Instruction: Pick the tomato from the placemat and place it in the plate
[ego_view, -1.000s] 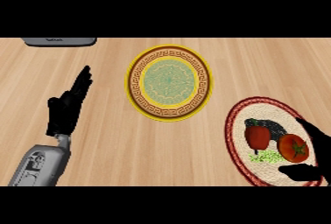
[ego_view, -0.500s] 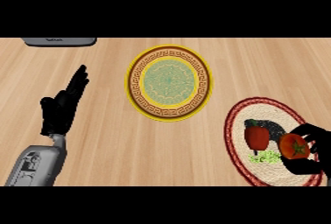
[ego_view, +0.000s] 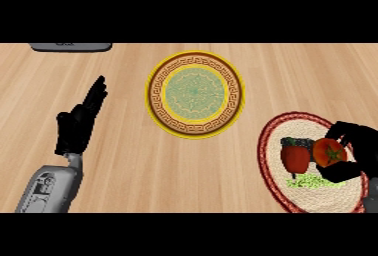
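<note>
The red tomato (ego_view: 328, 152) sits over the round placemat (ego_view: 299, 195) at the right, which has a red rim and a picture of vegetables on it. My right hand (ego_view: 353, 150) comes in from the right edge with its fingers and thumb curled round the tomato. The plate (ego_view: 196, 94), yellow-rimmed with a green centre, lies up and to the left of the placemat with nothing on it. At the left, my left hand (ego_view: 77, 125) rests open with its fingers pointing up.
A grey object (ego_view: 71, 46) shows partly at the counter's top left edge. Bare wooden counter lies between the plate and the placemat and around the left forearm (ego_view: 50, 189).
My right hand has closed in round the tomato and shifted slightly left over the placemat. The left hand has barely moved.
</note>
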